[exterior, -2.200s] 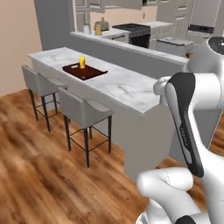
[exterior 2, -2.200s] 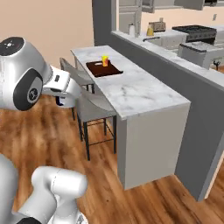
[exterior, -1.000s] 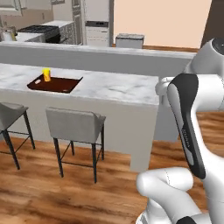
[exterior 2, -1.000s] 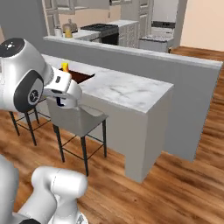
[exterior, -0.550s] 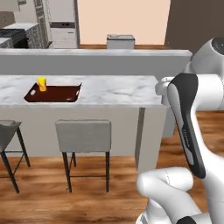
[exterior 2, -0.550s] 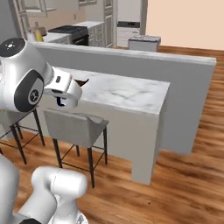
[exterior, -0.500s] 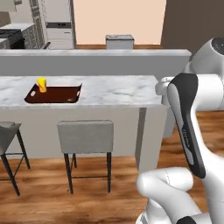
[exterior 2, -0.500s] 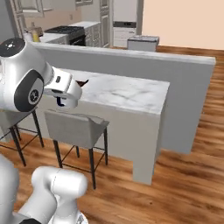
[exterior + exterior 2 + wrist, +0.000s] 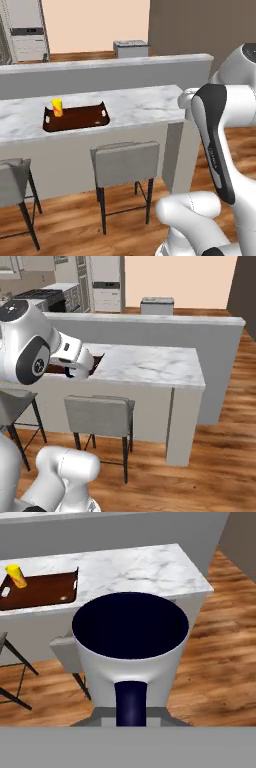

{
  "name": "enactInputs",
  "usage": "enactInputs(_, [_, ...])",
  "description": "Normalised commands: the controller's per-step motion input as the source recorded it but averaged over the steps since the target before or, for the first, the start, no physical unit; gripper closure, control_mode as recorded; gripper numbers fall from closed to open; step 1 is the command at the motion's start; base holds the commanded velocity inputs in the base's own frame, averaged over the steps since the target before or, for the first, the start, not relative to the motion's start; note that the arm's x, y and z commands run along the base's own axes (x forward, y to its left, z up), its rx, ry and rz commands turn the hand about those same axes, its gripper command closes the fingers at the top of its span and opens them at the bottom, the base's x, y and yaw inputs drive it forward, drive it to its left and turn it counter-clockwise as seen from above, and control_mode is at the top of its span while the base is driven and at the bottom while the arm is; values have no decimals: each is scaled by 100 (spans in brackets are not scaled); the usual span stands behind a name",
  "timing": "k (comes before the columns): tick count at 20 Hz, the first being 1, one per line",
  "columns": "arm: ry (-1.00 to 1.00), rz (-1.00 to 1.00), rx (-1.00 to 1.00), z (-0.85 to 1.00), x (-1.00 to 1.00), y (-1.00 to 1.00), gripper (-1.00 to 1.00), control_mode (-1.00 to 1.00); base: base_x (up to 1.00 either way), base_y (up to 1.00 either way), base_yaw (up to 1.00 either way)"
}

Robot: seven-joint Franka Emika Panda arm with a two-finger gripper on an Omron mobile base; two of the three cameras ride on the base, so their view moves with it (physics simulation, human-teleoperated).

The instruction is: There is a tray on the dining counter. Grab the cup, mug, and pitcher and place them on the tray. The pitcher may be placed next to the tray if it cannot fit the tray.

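Both base views face the dining counter (image 9: 140,102) from its stool side, sharing it; the hand view looks down past the mug (image 9: 130,647).

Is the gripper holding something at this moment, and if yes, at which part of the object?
Yes. The gripper holds the mug, seen from above in the hand view. The hold seems to be at its handle; the exact contact is hidden.

The table (image 9: 140,102) has a smooth white marble top with grey veins over a plain matt grey base. On it, the tray (image 9: 80,117) looks like dark reddish-brown wood with a slight sheen, and the cup (image 9: 58,107) at the tray's 9 o'clock end is glossy yellow. The mug (image 9: 131,657) is smooth, with a pale glazed outside and dark navy inside. The stools (image 9: 125,162) have matt grey seats on thin dark metal legs. The floor (image 9: 215,466) is glossy brown wood planks.
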Motion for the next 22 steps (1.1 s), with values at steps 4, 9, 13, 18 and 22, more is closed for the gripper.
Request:
enactInputs(4, [0,0,0,0,0,0,100,100,48,100,-34])
enactInputs(9, [0,0,0,0,0,0,100,100,41,100,-1])
enactInputs(13, [0,0,0,0,0,0,100,100,60,73,43])
enactInputs(18, [0,0,0,0,0,0,100,100,42,24,28])
enactInputs(22, [0,0,0,0,0,0,100,100,41,0,1])
